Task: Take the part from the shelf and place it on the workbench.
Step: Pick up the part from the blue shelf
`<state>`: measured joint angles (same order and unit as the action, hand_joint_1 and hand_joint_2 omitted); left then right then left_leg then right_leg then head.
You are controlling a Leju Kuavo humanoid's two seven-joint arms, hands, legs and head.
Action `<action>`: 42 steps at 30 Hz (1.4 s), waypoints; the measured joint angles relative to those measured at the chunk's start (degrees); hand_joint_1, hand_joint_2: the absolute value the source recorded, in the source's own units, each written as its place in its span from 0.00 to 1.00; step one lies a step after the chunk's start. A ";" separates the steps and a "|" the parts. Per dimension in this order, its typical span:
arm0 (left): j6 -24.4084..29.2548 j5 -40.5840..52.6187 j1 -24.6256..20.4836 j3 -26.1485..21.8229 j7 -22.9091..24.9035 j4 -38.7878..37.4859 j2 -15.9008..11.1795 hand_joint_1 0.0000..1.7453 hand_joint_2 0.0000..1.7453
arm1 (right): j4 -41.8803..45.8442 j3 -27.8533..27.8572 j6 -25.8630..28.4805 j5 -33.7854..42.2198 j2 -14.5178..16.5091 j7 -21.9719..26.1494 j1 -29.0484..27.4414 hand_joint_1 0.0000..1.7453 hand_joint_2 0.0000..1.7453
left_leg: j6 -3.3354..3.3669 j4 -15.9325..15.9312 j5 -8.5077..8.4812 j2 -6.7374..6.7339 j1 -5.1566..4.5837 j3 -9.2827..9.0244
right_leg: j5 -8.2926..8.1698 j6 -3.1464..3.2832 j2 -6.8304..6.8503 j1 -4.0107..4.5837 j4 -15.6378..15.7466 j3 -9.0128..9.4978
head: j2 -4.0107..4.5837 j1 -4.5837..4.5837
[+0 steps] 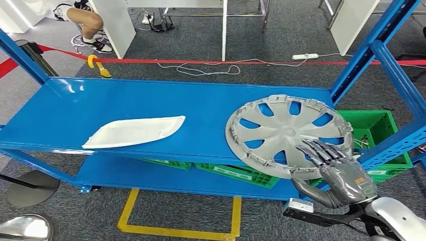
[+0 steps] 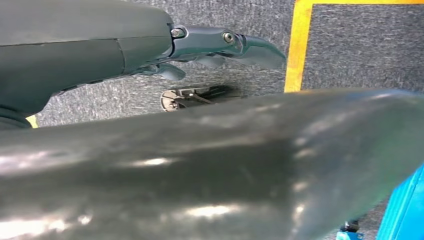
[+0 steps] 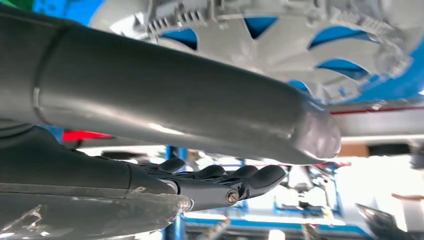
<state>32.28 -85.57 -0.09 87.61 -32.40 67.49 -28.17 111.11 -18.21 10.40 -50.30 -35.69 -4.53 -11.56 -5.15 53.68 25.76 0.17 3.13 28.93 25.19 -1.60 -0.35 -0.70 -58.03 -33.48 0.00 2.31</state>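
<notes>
The right hand (image 1: pixel 337 168) reached up over the near rim of the hubcap (image 1: pixel 287 131), fingers (image 1: pixel 321 150) stretched out flat & a little apart, held well above the grey plastic, clear of it. It held nothing. In the right wrist view the thick thumb sat apart from the darker fingers, w/ the cap's spokes just beyond.

The hubcap was a round, light-grey wheel cover w/ curved spokes & teardrop cut-outs showing blue through them, small clips round the edge. It lay flat on the top deck of the blue shelf (image 1: pixel 150 100), its near edge overhanging the deck's front lip by the hand.

Well off to the hand's left on the same deck lay a white, flat, leaf-shaped panel (image 1: pixel 134 131). Below & beside the hand sat green crates (image 1: pixel 374 128) on the lower level.

The left hand (image 2: pixel 220 45) hung low over grey carpet near a yellow floor line, fingers loosely extended, nothing in them.
</notes>
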 joint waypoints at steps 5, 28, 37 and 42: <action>0.39 0.00 0.04 0.03 0.45 0.00 0.00 0.00 0.00 | -4.15 -0.93 1.70 1.16 2.13 -1.66 0.02 0.00 0.00 | 0.16 0.00 -0.04 -0.01 -0.05 0.05 | -0.23 -0.20 -0.01 -0.04 0.44 0.20 | 0.00 0.01; -0.63 0.00 0.03 0.08 0.72 -0.27 0.49 0.00 0.00 | -17.87 -6.36 3.90 5.79 9.81 -2.41 3.37 0.00 0.00 | 0.51 -0.01 -0.02 -0.01 -0.08 0.19 | -0.45 -0.40 0.01 -0.05 1.04 0.40 | 0.00 0.01; -1.28 0.00 0.05 0.08 0.73 -0.50 0.76 0.00 0.00 | -19.09 -8.78 5.36 3.91 10.44 -0.51 4.57 0.00 0.00 | 0.55 -0.01 0.00 -0.01 -0.08 0.18 | -0.45 -0.40 0.03 -0.05 1.07 0.42 | 0.00 -0.01; -1.31 0.00 0.06 0.08 0.73 -0.67 0.83 0.00 0.00 | -19.18 -9.64 5.50 3.34 10.54 -0.11 4.76 0.00 0.00 | 0.58 -0.01 -0.02 -0.01 -0.07 0.16 | -0.46 -0.42 0.02 -0.05 1.07 0.44 | 0.00 0.00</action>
<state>30.97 -85.57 -0.04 87.69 -31.67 66.82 -27.34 91.93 -27.85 15.91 -46.96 -25.16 -4.64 -6.80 -4.57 53.66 25.73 0.17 3.06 29.09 24.73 -2.02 -0.33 -0.75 -56.96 -33.04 0.00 2.31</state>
